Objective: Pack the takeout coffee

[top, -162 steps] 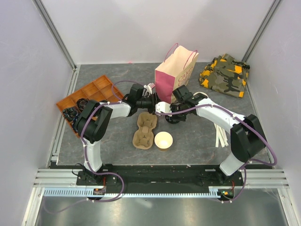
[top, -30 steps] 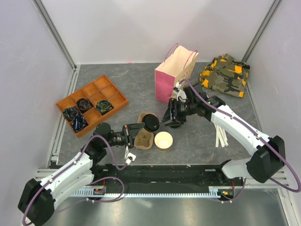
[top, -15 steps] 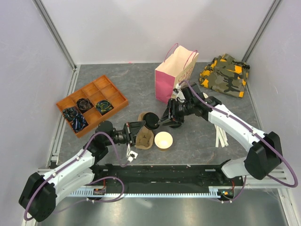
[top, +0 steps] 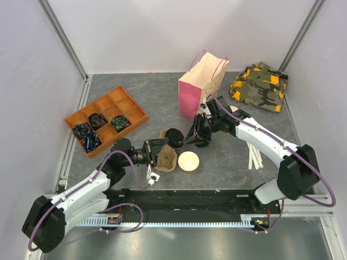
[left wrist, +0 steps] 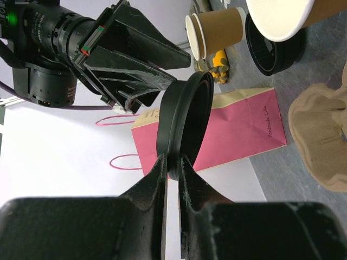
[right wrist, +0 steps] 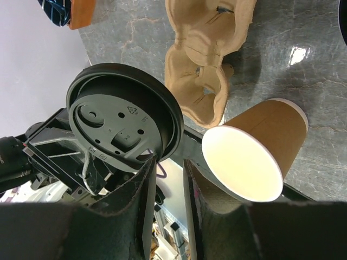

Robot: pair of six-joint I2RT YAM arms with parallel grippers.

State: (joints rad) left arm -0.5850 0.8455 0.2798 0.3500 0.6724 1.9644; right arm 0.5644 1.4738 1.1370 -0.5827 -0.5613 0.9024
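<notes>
No lidded cup shows in any view. My left gripper (top: pixel 161 147) (left wrist: pixel 172 160) is shut on the rim of a loose black lid (top: pixel 174 135) (left wrist: pixel 184 122) and holds it on edge above the tan pulp cup carrier (top: pixel 165 155). My right gripper (top: pixel 194 136) (right wrist: pixel 171 162) is open. Its left fingertip is at the lid's rim (right wrist: pixel 124 122), and nothing is between the fingers. A lidless tan cup, white inside (top: pixel 188 161) (right wrist: pixel 255 157), stands next to the carrier. The left wrist view shows a second lidless tan cup (left wrist: pixel 214 32) farther off.
A pink paper bag (top: pixel 199 86) stands open behind the grippers. Another black lid (left wrist: pixel 271 51) lies on the table by the near cup. An orange divided tray (top: pixel 105 119) is at the left, a camouflage cloth (top: pixel 260 86) at the back right, and white sticks (top: pixel 254 157) at the right.
My left gripper has carried the black lid a little up and left. My right gripper has shifted left to meet the lid's rim.
</notes>
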